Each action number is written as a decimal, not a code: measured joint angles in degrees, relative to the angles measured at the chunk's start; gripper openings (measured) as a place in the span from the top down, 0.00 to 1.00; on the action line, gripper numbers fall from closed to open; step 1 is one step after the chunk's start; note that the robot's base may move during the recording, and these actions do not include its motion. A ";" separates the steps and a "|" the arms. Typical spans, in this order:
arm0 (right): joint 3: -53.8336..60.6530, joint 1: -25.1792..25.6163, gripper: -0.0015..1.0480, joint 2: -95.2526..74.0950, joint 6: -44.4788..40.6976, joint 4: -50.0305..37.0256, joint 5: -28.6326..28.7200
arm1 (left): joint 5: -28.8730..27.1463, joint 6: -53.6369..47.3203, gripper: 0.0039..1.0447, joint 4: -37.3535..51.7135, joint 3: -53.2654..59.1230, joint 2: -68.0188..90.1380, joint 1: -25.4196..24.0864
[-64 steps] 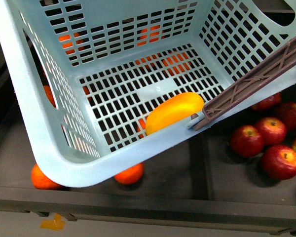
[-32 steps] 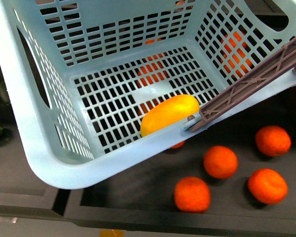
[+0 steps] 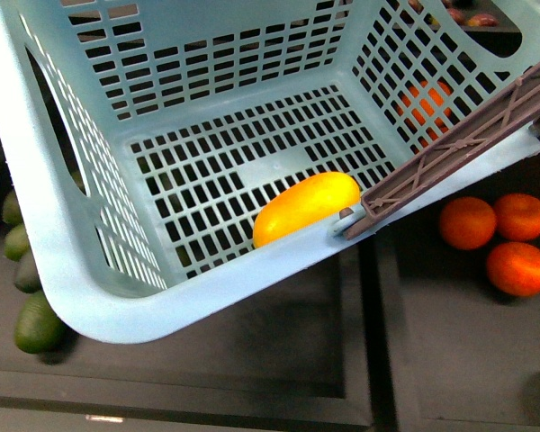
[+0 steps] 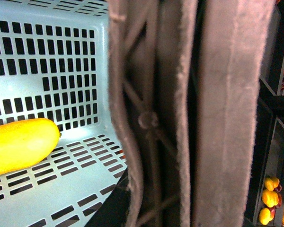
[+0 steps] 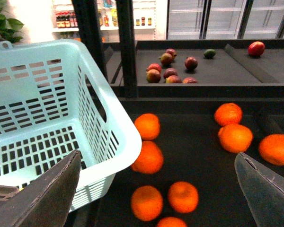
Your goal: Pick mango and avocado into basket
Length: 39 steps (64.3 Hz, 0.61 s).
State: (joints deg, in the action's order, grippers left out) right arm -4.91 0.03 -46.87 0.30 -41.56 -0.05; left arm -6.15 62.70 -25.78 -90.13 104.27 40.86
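Note:
The light turquoise basket (image 3: 90,270) hangs tilted and fills most of the front view. The yellow-orange mango (image 3: 306,207) lies on its slotted floor against the near wall. It also shows in the left wrist view (image 4: 19,144). My left gripper (image 4: 165,189) is shut on the basket's brown handle (image 4: 146,118), which crosses the front view (image 3: 459,144). Dark green avocados (image 3: 38,322) lie on the black shelf, partly hidden under the basket's left corner. My right gripper (image 5: 156,189) is open and empty above oranges, beside the basket's rim (image 5: 109,127).
Oranges (image 3: 520,268) lie on the black shelf at the right, and several more show under my right gripper (image 5: 146,203). A raised back shelf holds red-and-yellow mangoes (image 5: 170,71), a green fruit (image 5: 209,53) and a red apple (image 5: 256,47). A black upright post (image 5: 125,47) stands behind the basket.
The basket and my view have moved left along the shelf: red apples, then oranges, and now avocados show below. The mango stays in the basket. The left gripper keeps the handle.

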 joint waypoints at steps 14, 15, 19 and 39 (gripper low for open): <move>0.00 0.00 0.08 -0.02 -0.02 0.00 0.02 | 0.02 0.00 0.87 0.00 -0.02 0.00 0.00; 0.00 0.00 0.08 -0.02 -0.02 0.00 0.07 | -0.02 -0.02 0.87 0.00 0.00 0.00 -0.02; 0.00 0.00 0.08 0.13 -0.02 0.00 0.11 | 0.00 0.04 0.87 0.00 -0.02 0.00 0.00; 0.00 0.00 0.08 0.02 -0.02 0.00 0.07 | -0.02 0.02 0.87 0.00 -0.02 0.00 0.00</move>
State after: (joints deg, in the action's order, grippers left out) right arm -4.91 0.03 -46.85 0.27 -41.56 0.01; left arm -6.17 62.72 -25.78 -90.15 104.27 40.86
